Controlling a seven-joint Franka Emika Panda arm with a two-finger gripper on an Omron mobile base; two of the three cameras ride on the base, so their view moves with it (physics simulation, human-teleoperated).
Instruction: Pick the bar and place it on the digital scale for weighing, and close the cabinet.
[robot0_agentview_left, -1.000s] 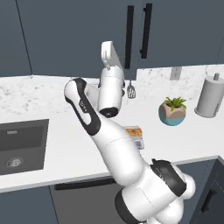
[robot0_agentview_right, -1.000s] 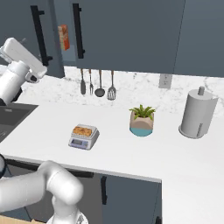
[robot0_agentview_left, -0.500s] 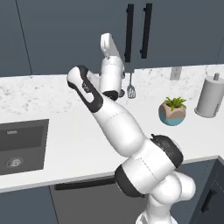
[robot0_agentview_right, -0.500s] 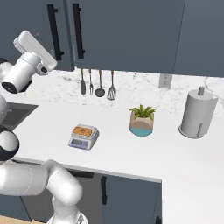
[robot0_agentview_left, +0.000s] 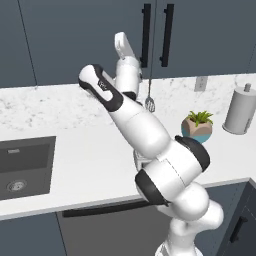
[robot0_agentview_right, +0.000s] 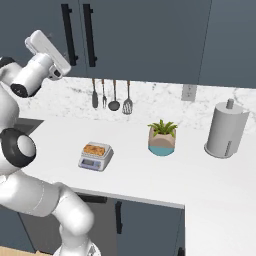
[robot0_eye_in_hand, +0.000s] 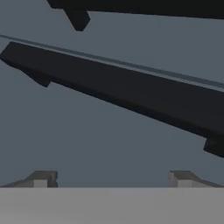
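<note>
gripper (robot0_eye_in_hand: 112, 178): fingers (robot0_eye_in_hand: 41, 178) seen wide apart, nothing held; raised close to the cabinet (robot0_agentview_right: 150, 35) front, facing the door just beside a black bar handle (robot0_eye_in_hand: 118, 89)
cabinet: both doors seen flush in the right base view; the open door and the orange box visible a second ago are gone, so the door has been pushed shut
handles (robot0_agentview_right: 88, 34): two vertical black bars side by side, left part of the cabinet, right of the hand
bar (robot0_agentview_right: 96, 149): lying flat on the digital scale (robot0_agentview_right: 95, 156), on the counter (robot0_agentview_right: 165, 172) below and right of the cabinet handles
utensils (robot0_agentview_right: 114, 95): hanging on the wall under the cabinet, behind the scale
plant pot (robot0_agentview_right: 162, 140): right of the scale, apart from it
paper towel roll (robot0_agentview_right: 225, 130): far right of the scale
change: arm swung up and toward the cabinet over the last second
meaning: both parts judged done; only backing the hand off is judged left
</note>
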